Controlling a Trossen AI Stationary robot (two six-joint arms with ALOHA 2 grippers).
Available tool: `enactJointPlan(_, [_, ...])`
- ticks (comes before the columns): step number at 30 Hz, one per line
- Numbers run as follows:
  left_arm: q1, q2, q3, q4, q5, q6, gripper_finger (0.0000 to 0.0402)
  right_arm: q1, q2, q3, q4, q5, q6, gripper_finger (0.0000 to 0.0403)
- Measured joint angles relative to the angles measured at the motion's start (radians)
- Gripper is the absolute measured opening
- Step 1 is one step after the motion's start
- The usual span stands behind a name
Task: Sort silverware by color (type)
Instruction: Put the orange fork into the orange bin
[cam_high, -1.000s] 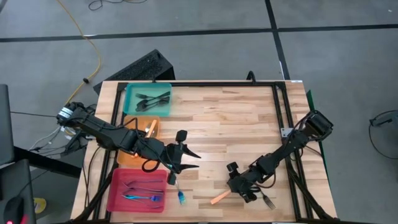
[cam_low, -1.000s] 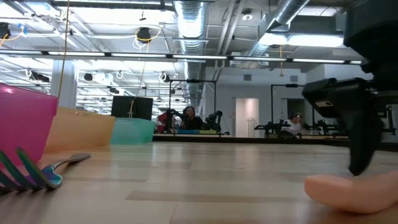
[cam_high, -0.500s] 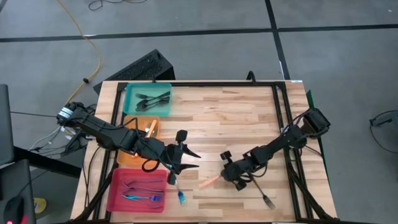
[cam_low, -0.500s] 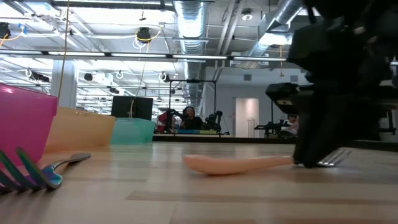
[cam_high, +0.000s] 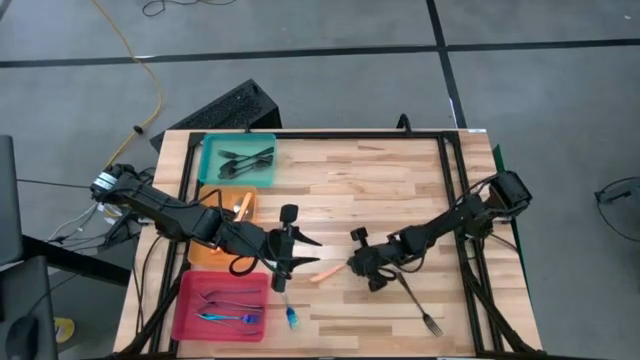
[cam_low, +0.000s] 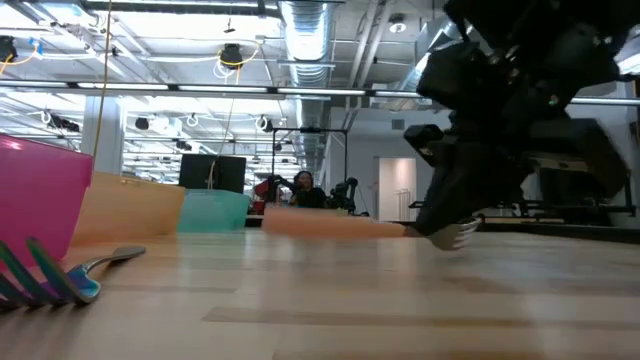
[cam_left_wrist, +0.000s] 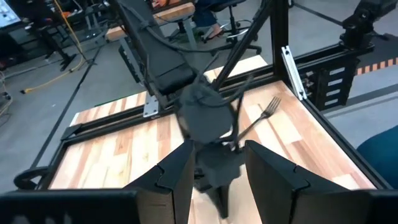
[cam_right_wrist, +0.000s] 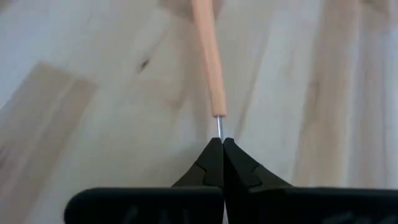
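An orange-handled fork (cam_high: 326, 274) is at mid-table, with my right gripper (cam_high: 350, 266) shut on it. Its handle points toward my left gripper (cam_high: 305, 254), which hovers open and empty just to the left of it. In the left wrist view the left fingers (cam_left_wrist: 175, 180) stand apart, framing the right arm. A dark fork (cam_high: 418, 305) lies flat near the front right. A blue-handled fork (cam_high: 290, 316) lies beside the pink tray (cam_high: 185, 300), which holds more silverware. My right gripper (cam_right_wrist: 222, 146) pinches the fork's bare metal neck (cam_right_wrist: 219, 126), just behind the orange handle (cam_right_wrist: 207, 56), between its two fingertips. The fingers slant down from the table's right and lie along the fork. The handle sticks out level ahead and the tines (cam_low: 457, 235) show below the gripper.
A teal tray (cam_high: 212, 172) with dark forks and an orange tray (cam_high: 205, 250) stand along the left edge, behind the pink one. A black frame (cam_high: 455, 190) runs round the table. Bare boards (cam_high: 370, 190) lie at the middle and far right.
My right gripper has taken hold of the orange-handled fork near the front edge. It has carried the fork toward the table's left and far side, up to my left gripper. The fork's handle has stayed pointing left.
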Motion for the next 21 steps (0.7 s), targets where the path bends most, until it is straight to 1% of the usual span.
enactJointPlan(10, [0.000,-0.019,0.000,-0.008,-0.018,-0.002,0.0126,-0.091,-0.127,-0.008,-0.038,0.014,-0.015,0.0013])
enactJointPlan(13, [-0.002,-0.019,0.000,-0.018,-0.018,-0.009,0.0126,-0.104,-0.148,-0.008,-0.017,-0.006,-0.025,0.0017])
enactJointPlan(15, [-0.003,-0.019,0.000,-0.019,-0.017,-0.011,0.0126,-0.114,-0.146,-0.008,0.044,-0.021,-0.014,0.0037])
enactJointPlan(19, [-0.003,-0.017,0.000,-0.002,-0.017,-0.011,0.0126,-0.121,-0.109,-0.007,0.161,-0.061,-0.022,0.0099])
enactJointPlan(21, [-0.003,-0.017,0.000,0.010,-0.015,-0.012,0.0126,-0.121,-0.085,-0.007,0.180,-0.064,-0.028,0.0132])
